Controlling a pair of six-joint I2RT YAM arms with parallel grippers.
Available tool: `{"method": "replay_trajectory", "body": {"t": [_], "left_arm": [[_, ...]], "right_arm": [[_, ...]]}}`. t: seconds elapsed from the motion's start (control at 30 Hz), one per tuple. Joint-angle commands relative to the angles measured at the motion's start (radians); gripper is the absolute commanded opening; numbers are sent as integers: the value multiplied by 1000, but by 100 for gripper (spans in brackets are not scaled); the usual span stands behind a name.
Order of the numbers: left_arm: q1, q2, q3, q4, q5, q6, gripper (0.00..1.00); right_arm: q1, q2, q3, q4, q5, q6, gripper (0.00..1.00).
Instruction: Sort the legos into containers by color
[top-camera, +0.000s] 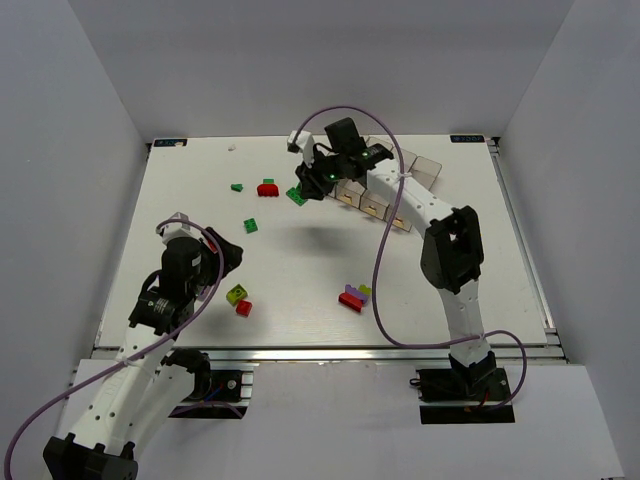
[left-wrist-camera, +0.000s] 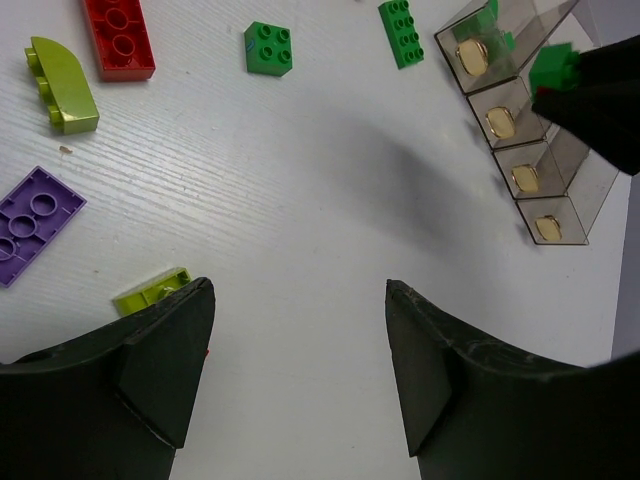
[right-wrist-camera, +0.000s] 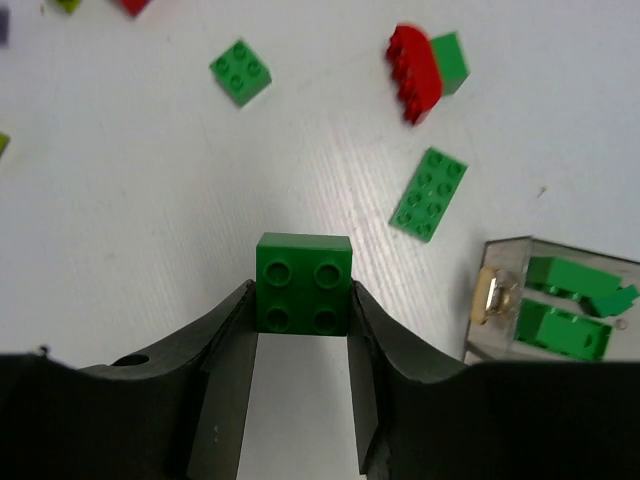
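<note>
My right gripper (right-wrist-camera: 303, 305) is shut on a dark green four-stud lego (right-wrist-camera: 303, 283), gripped by its two sides. From above, that gripper (top-camera: 305, 190) is just left of the labelled ends of the clear containers (top-camera: 425, 168). The nearest container (right-wrist-camera: 560, 300) holds green bricks. Near it on the table lie a flat green plate (right-wrist-camera: 429, 193), a red brick (right-wrist-camera: 408, 72) and a small green brick (right-wrist-camera: 240, 72). My left gripper (left-wrist-camera: 300, 300) is open over bare table at the near left (top-camera: 225, 257). A yellow-green piece (left-wrist-camera: 152, 290) pokes out beside its left finger.
A yellow-green brick (top-camera: 237, 293) and a red one (top-camera: 243, 307) lie by my left arm. A purple, red and yellow-green cluster (top-camera: 352, 297) sits near the front centre. A purple plate (left-wrist-camera: 30, 225) and a curved yellow-green brick (left-wrist-camera: 62, 85) show in the left wrist view. White walls surround the table.
</note>
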Motion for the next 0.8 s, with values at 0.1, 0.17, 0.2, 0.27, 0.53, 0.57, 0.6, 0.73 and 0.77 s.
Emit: {"method": "replay_trajectory", "body": {"t": [0.1, 0.17, 0.2, 0.27, 0.53, 0.57, 0.6, 0.73, 0.77], "left_arm": [[4, -32, -21, 15, 17, -19, 79], [4, -39, -34, 14, 24, -25, 79], [4, -44, -35, 12, 25, -27, 79], [3, -47, -37, 5, 22, -28, 79], [4, -58, -44, 1, 8, -28, 79], [4, -56, -47, 12, 14, -28, 79], [4, -52, -50, 20, 17, -28, 79], [4, -29, -47, 60, 30, -20, 79], [4, -18, -46, 70, 31, -14, 79]], "right_arm": [[-30, -12, 44, 181, 142, 180, 0], [-50, 7, 61, 244, 156, 237, 0], [-54, 18, 74, 261, 183, 249, 0], [-71, 63, 125, 296, 210, 280, 0], [-140, 156, 154, 385, 316, 346, 0], [-146, 162, 150, 384, 300, 338, 0], [-153, 167, 144, 385, 279, 329, 0], [-168, 184, 133, 393, 276, 292, 0], [-171, 188, 131, 396, 273, 289, 3]]}}
